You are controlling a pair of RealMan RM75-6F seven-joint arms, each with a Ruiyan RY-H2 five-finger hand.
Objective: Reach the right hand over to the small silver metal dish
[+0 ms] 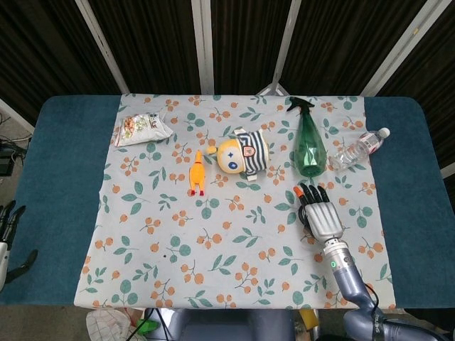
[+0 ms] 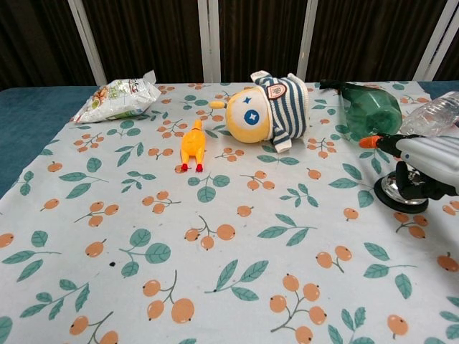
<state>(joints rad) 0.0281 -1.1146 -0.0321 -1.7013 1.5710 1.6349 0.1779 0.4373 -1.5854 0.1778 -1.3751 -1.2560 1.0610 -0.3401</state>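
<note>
Nearest, at the bench's [image 1: 64,153] left front edge, the left hand [image 1: 8,227] is parked well clear of the work; dark fingers apart, nothing in it. Only the head view shows it.

Next out, right side: the right hand [image 1: 321,212] sits palm-down directly over the small silver metal dish [image 2: 396,190]. Fingers extended and spread, orange-tipped one leading, holding nothing. Flat pose fits a reach, not a grasp, so the reach looks about done, imo.

Views differ here. Head view: the hand covers most of the dish, so only its dark left rim can be seen there. Chest view: side-on, the dish and its dark base show under the hand [image 2: 419,166] on the floral cloth [image 2: 215,236], near the right edge. Hand looks very low over it; contact or a thin gap, can't tell.

Mid bench: rubber chicken [image 1: 197,172] and striped plush doll [image 1: 242,155], lying flat, apart from each other.

Further back, just beyond the hand: green spray bottle [image 1: 307,144] and clear water bottle [image 1: 359,148], both lying down. Close enough that a sweep forward could nudge them. Far left: snack bag [image 1: 142,128].
</note>
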